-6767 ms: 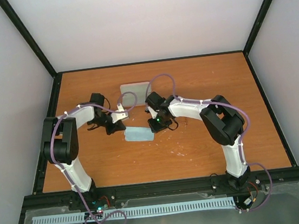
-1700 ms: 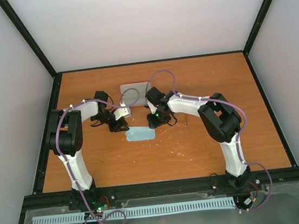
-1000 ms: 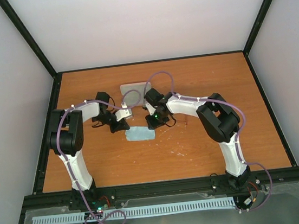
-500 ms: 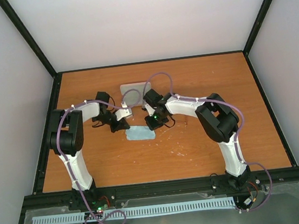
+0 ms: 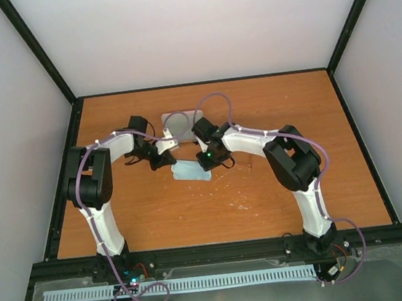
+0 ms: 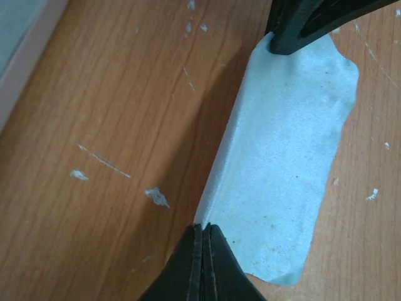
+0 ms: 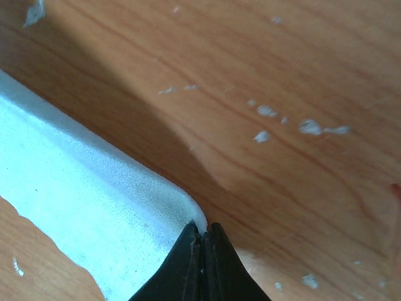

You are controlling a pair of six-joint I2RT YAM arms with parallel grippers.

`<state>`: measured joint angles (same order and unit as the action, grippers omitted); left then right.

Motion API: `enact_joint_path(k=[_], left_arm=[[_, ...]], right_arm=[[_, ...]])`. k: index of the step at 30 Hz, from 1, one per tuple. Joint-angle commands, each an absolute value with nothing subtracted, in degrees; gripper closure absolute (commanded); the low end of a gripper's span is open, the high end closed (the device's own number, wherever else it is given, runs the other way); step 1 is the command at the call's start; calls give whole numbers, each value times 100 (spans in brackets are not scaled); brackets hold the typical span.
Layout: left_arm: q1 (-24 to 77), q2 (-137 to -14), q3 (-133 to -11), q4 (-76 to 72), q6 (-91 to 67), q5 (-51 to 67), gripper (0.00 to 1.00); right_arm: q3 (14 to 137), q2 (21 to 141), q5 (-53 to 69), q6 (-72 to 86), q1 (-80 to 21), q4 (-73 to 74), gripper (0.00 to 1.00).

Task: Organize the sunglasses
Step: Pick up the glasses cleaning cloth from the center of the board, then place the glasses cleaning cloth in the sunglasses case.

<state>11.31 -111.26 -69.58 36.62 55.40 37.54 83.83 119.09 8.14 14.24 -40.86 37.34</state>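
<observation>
- Progress: the sunglasses show only faintly, on the wood just right of the right hand. Their amber frame nearly matches the wood, so they are hard to pick out.
- The case [image 5: 181, 122] sits on the surface [image 5: 266, 201] just behind the two hands, and nothing is visibly packed in it.
- The work in hand concerns the cloth [image 6: 282, 157], not the glasses. It looks like the cloth is being folded or spread, so the task seems to be at an early or middle stage.
- Left hand [image 6: 203, 229]: its fingers are pressed together on one corner of the cloth, low over the surface.
- Right hand [image 7: 202, 229]: it is likewise pinched tight on another corner of the cloth, along the same edge.
- That shared edge is raised off the wood and casts a shadow beneath, while the opposite edge lies flat.
- From above, both arms reach inward and meet mid-surface, wrists angled down.
</observation>
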Motion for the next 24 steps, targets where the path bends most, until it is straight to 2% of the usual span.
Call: enact_joint_path(k=[1,24], left_arm=[[1147,-11193,-7292,3553,5459,3850,99],[686,-12120,-8919,3520,5243,3831,99]], right_arm=[[8625,11921,394,1361,-3970,3783,97],[10721,12939,396,928,-3531,4138,97]])
